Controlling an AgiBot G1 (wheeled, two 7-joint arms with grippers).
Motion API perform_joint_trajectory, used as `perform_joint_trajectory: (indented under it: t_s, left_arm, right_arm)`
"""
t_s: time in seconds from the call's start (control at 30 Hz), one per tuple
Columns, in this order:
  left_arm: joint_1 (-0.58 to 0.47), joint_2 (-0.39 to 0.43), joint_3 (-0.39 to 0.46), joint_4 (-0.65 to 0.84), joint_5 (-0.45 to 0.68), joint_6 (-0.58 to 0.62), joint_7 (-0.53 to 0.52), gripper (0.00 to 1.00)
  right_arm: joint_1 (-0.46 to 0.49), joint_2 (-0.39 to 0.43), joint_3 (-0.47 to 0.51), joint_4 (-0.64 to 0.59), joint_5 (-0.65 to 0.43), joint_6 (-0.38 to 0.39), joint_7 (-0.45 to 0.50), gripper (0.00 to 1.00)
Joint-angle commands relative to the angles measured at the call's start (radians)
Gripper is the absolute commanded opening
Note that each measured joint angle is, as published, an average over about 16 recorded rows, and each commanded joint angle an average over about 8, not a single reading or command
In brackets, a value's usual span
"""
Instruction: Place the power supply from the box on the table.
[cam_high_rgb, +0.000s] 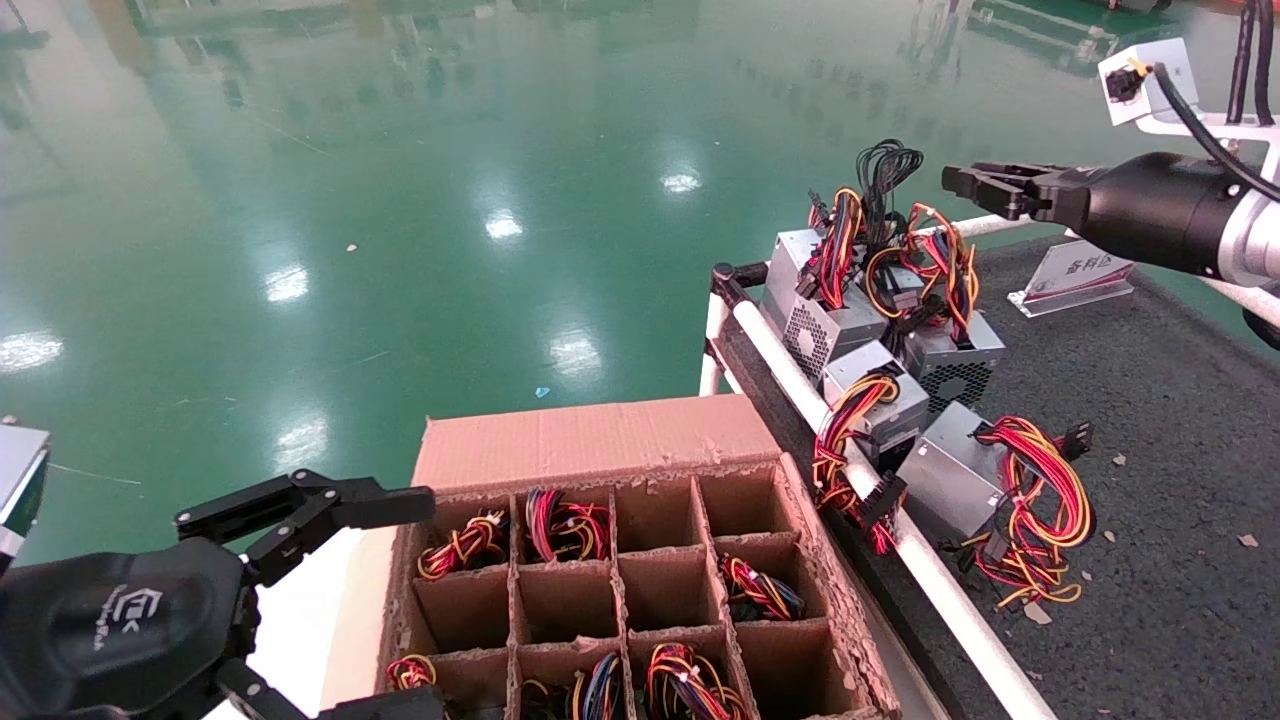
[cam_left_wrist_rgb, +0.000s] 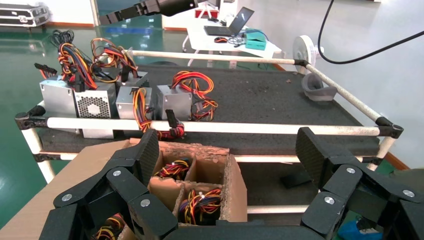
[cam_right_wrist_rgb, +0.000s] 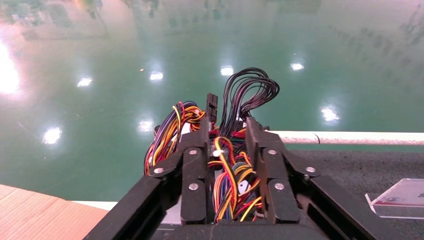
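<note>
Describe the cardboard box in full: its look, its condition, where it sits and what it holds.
The box is a brown cardboard carton with one flap folded outward at its far side. Cardboard dividers split it into square cells, and its edges are frayed and crumbling. It sits below and against the rail of the table, upright and open at the top. Several cells hold bundles of red, yellow and orange wires; others look empty. The left gripper hovers at its left edge, fingers open, not touching anything.
</note>
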Motion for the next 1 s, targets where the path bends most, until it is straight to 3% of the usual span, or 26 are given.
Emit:
perform_joint_trajectory:
  t_s: [0.03,0.57,1.0]
  left_arm:
    - [0.000,0.000,0.000,0.000,0.000,0.000,0.000,1.00]
    - [0.000,0.000,0.000,0.000,0.000,0.000,0.000,1.00]
    - [0.000,0.000,0.000,0.000,0.000,0.000,0.000,1.00]
  right_arm:
    - [0.000,0.000,0.000,0.000,0.000,0.001,0.000,1.00]
    - [-0.019,0.007,0.006,0.025,0.014,-0.008,0.003,1.00]
    - [-0.202,0.085,0.052,0.280,0.132,-0.122,0.021,1.00]
